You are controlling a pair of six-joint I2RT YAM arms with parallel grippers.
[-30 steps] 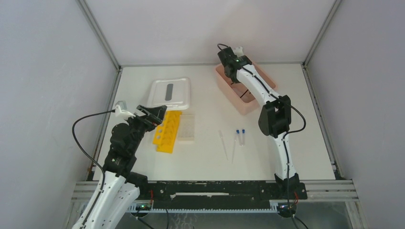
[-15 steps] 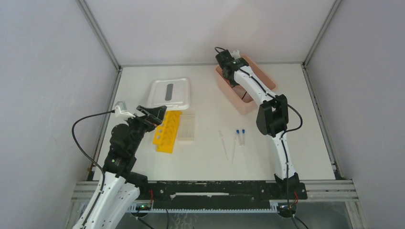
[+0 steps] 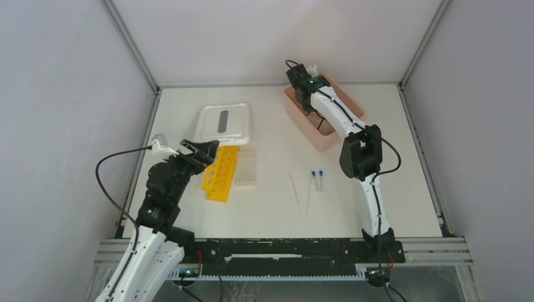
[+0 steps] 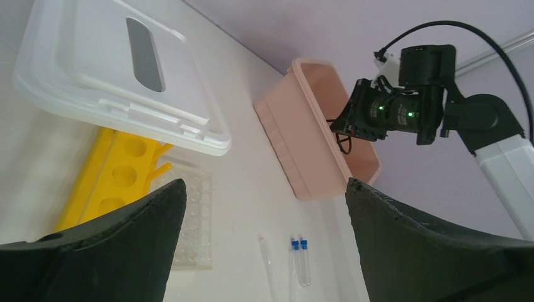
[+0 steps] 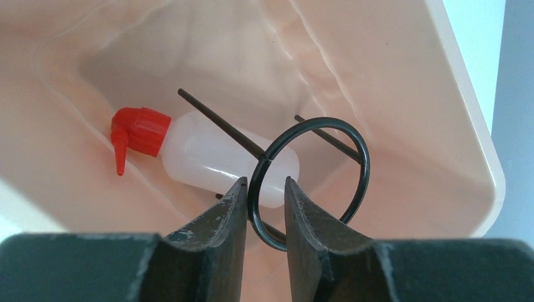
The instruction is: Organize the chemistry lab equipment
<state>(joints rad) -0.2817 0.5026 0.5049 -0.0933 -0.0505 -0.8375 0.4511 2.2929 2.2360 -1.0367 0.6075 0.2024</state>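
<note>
A white table [image 3: 277, 207] stood inside plain grey walls, with the pink tub [image 3: 301, 123] near its far edge. Over that tub the right gripper [image 5: 266, 184] pointed down into the hollow, its jaws only narrowly apart. The wire of a black ring [image 5: 362, 151] ran through the gap, close against one finger and seemingly clear of the other. I judged the ring loosed rather than pinched, though that was not certain. Beneath it, on the tub floor, the red-nozzled squeeze bottle [image 5: 208, 154] lay on its side.

The left gripper [image 4: 266, 182] hung at the table's left side with its jaws spread wide and nothing between them. Just beside it, to its right in the overhead view, lay the yellow tube rack [image 3: 221, 175], its long axis running from the near edge toward the far one. The clear grid rack [image 3: 247, 167] lay close along the yellow rack's other flank, and the white lid [image 3: 225, 123] sat just beyond both.

The left arm was plainly the nearer to that rack. A grasp would probably have to close across the rack's narrow width, crosswise to its axis. The blue-capped tubes [image 3: 317, 179] and the droppers [image 3: 295, 189] lay on open table between the arms. They were well apart from the racks and nearer the right arm, and their lengths also ran roughly near to far.
</note>
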